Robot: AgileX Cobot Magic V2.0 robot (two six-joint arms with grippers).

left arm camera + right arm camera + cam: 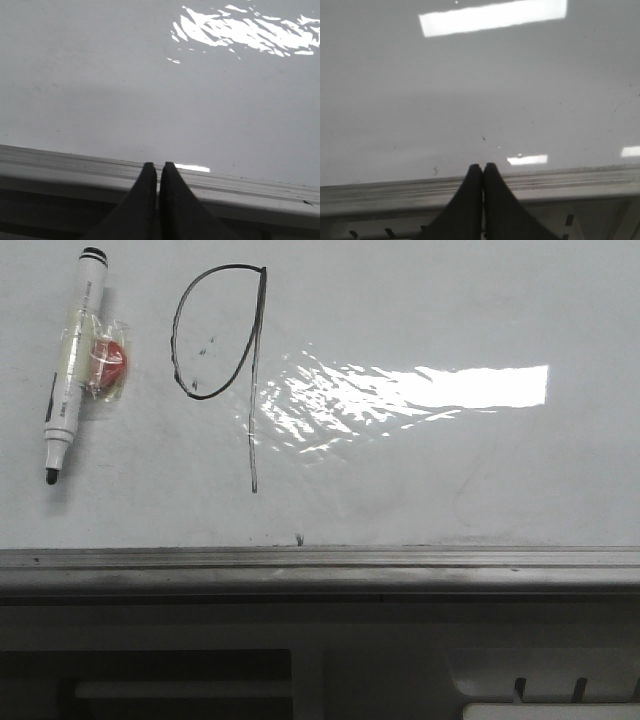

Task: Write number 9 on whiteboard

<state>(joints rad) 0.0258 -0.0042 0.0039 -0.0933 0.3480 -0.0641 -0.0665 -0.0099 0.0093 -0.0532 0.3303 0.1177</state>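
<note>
Nearest, each wrist view shows a dark tool pressed together with nothing between its fingers: the left tool (159, 167) hangs over the grey metal tray edge (75, 167), and the right tool (483, 169) sits the same way over that edge on its side. Neither tool appears in the front view. Beyond the tray edge stretches the whiteboard (450, 470), glossy, with a bright band of glare across its right half and rippled reflections toward the middle. Farther up, left of centre, stands the number 9 (225, 350): a black oval loop joined at its top right to a long straight stem that runs down toward the tray, with a few small dark specks inside the loop. Just left of it lies a black-capped marker (70, 365), tip pointing down, with a red piece (108, 362) taped to its barrel.
</note>
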